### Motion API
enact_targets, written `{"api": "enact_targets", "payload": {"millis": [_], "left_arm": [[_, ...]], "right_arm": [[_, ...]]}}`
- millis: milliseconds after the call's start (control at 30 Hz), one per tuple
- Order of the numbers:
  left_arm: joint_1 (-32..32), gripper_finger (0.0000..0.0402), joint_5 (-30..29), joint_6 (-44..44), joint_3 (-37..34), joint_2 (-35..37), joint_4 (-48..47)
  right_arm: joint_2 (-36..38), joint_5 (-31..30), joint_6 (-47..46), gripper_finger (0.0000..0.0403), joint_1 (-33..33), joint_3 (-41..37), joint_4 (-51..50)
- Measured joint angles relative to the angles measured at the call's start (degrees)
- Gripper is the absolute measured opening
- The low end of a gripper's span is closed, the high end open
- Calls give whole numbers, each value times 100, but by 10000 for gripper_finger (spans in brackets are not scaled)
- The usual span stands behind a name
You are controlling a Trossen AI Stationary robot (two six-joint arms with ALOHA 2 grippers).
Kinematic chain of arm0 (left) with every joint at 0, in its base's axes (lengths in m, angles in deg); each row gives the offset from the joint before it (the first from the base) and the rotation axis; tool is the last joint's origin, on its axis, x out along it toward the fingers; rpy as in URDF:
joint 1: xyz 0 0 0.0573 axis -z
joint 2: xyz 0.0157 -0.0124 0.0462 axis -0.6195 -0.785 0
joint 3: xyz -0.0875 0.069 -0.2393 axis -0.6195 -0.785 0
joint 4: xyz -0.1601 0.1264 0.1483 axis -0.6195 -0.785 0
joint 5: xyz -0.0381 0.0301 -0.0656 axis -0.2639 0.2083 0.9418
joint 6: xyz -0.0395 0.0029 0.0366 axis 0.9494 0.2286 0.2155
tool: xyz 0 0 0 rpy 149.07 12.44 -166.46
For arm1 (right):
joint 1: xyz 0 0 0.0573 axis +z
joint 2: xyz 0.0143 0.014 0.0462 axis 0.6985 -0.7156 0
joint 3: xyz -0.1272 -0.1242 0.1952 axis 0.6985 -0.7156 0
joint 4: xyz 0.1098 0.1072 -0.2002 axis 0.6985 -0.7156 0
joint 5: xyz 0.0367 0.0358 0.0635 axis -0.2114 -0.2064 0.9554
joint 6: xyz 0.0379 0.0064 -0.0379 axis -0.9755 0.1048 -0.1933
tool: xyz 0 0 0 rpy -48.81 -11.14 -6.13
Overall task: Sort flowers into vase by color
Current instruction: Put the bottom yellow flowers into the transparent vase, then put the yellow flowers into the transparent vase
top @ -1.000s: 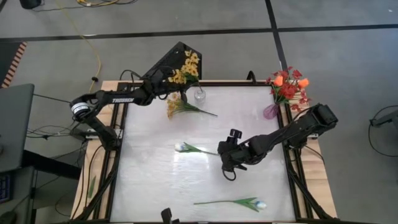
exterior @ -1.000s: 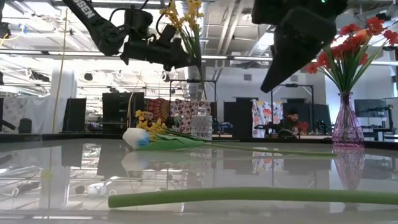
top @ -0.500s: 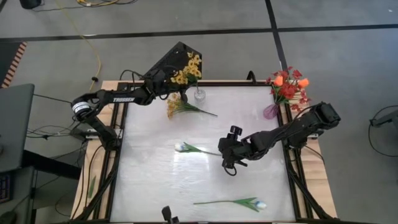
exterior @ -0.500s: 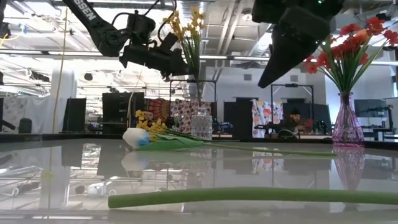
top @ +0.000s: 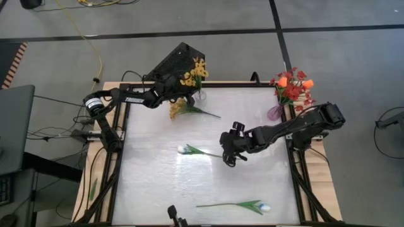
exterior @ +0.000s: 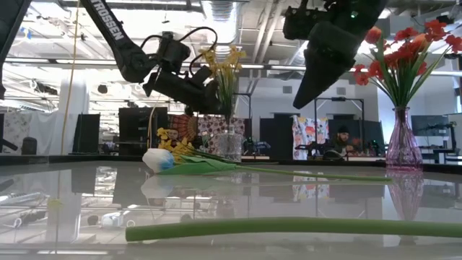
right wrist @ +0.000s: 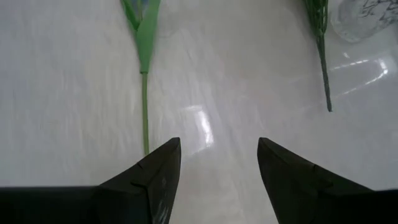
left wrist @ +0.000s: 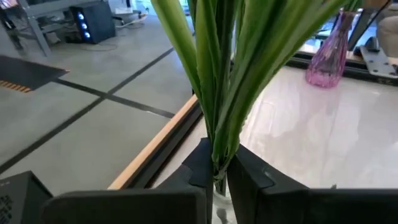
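Up at the far left of the bench [top: 151, 183], the left end effector [top: 178, 93] is pinched tight on the green stems of a yellow spray [top: 192, 71]. In the left wrist view its two dark fingers [left wrist: 202, 163] meet around the bunched stems just above a clear glass vase [exterior: 232, 146], and the yellow blooms stand above the grip. In the low view the stems run down toward the mouth of that vase; whether they are inside it I cannot tell.

Near the middle of the bench, the right end effector [right wrist: 211, 155] hangs above the surface with its fingers [right wrist: 149, 177] spread wide and nothing between them. Just to its left lies a white tulip bud [top: 182, 149], its thin stem pointing toward the end effector.

A second yellow spray [top: 177, 108] lies flat on the bench just on the near side of the clear vase, its stem reaching right.

At the near edge lies another white tulip bud [top: 265, 207] with a long stem running left.

At the far right corner stands a pink glass vase [top: 274, 113] holding red clusters [top: 297, 94] and orange tulip buds [top: 283, 81] upright.
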Motion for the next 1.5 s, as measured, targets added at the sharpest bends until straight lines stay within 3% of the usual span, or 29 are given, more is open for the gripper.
{"api": "enact_targets", "payload": {"millis": [300, 467, 600, 767, 933, 1167, 1367, 1500], "left_arm": [[11, 112, 70, 250, 2, 55, -259], [11, 179, 56, 40, 1, 494, -1028], [11, 218, 35, -339, 5, 1123, -1920], [11, 235, 16, -739, 7, 2178, -3599], [37, 235, 58, -408, -175, 3133, -4991], [428, 236, 86, 313, -1637, 3998, -4396], [908, 236, 40, 1080, -2796, 4494, -2677], [1117, 236, 17, 1285, -3153, 4614, -1899]], "right_arm": [[263, 229, 589, 240, -441, 4, 249], [374, 971, 1153, 240, -802, 7, 373], [375, 1638, 1897, 240, -1042, 7, 488], [332, 1661, 2057, 240, -1329, -14, 897], [-66, 1637, 2083, 240, -1712, -262, 1820], [-1051, 1630, 2400, 240, -2413, -161, 2631], [-1764, 958, 2177, 240, -2932, 175, 2619], [-2032, 1027, 2161, 240, -3077, 210, 2587]]}}
